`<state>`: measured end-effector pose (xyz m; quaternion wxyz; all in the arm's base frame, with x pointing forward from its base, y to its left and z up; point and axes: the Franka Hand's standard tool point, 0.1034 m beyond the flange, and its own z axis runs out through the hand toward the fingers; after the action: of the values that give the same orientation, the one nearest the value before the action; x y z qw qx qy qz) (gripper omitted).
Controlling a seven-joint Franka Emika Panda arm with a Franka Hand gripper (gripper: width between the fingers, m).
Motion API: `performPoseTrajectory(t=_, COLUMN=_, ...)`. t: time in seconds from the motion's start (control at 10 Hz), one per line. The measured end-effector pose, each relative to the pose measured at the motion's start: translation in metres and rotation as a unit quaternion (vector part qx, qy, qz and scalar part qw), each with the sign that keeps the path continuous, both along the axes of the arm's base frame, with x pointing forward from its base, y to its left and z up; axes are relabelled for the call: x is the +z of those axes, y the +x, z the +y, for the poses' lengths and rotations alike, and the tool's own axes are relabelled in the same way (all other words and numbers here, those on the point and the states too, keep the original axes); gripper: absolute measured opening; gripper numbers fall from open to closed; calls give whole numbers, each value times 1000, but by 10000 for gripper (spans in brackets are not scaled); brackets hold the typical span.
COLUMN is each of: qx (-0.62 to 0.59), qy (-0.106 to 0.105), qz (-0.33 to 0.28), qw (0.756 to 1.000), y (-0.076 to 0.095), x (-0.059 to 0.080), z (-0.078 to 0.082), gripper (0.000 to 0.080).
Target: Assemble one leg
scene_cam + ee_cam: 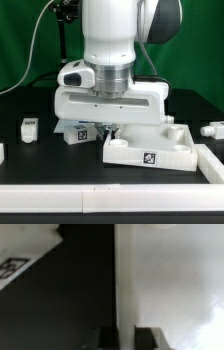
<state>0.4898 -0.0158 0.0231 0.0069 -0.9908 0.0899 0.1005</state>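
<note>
Where the arm (110, 40) stoops over the white tray (150, 152), I see its gripper (126, 338) astride the tray's edge, clamping it. One leg (74, 133) lies at the tray's nine o'clock, a second leg (30, 126) farther out.

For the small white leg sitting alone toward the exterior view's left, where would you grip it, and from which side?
Probably from straight above, with the jaws closing across two opposite flat sides of the leg. Its squarish body offers parallel faces, and nothing crowds its sides in the exterior view. Whether it stands upright or lies down is too small to tell.
</note>
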Motion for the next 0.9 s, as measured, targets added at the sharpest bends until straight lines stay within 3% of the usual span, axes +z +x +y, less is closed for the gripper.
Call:
performPoseTrajectory(t=0.2, qx=49, qy=11, qz=-12, qw=999, y=41, x=8, z=-5, gripper=54)
performPoseTrajectory(t=0.3, qx=74, qy=21, qz=-22, qw=997, y=49, x=10, z=-5, gripper=54)
performPoseTrajectory(t=0.8, qx=68, qy=19, qz=-15, qw=997, y=45, x=4, z=-4, gripper=54)
performPoseTrajectory(t=0.9, qx=67, qy=8, qz=-16, qw=998, y=61, x=0, z=-3, gripper=54)
